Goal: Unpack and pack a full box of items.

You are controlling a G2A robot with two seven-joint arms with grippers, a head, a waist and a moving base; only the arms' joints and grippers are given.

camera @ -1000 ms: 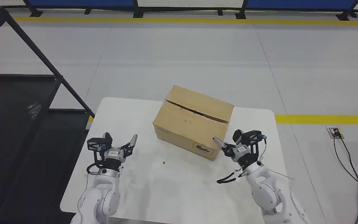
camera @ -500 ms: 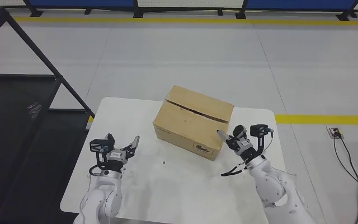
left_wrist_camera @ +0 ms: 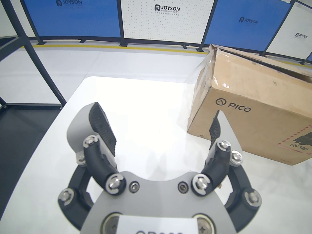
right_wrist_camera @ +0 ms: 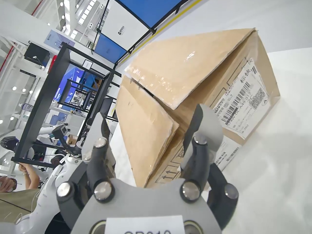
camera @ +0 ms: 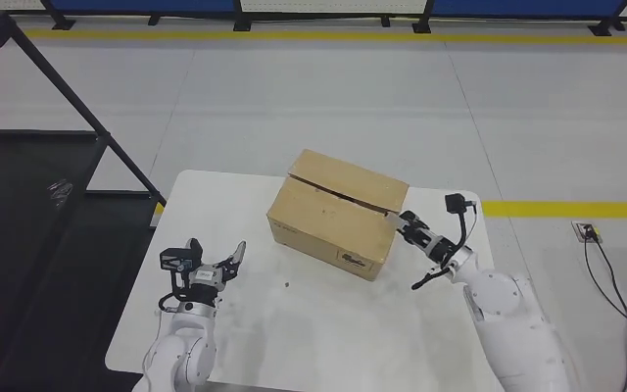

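A closed brown cardboard box [camera: 338, 211] stands slightly askew at the back middle of the white table [camera: 294, 328]. Its top flaps meet at a narrow dark slit. My right gripper [camera: 405, 227] is open at the box's right end, level with the top edge. In the right wrist view its fingers [right_wrist_camera: 203, 120] straddle the end corner of the near top flap of the box [right_wrist_camera: 185, 69]. My left gripper [camera: 211, 261] hovers open over the table's left side, apart from the box. In the left wrist view this gripper [left_wrist_camera: 158, 122] holds nothing and points to the left of the box [left_wrist_camera: 256, 113].
A black metal rack [camera: 59, 147] stands just left of the table. A small dark speck [camera: 286, 285] lies on the tabletop in front of the box. Bare tabletop stretches across the front between the two arms.
My right gripper has moved a little at the box's right end and turned toward the top flaps. The left gripper has shifted only slightly.
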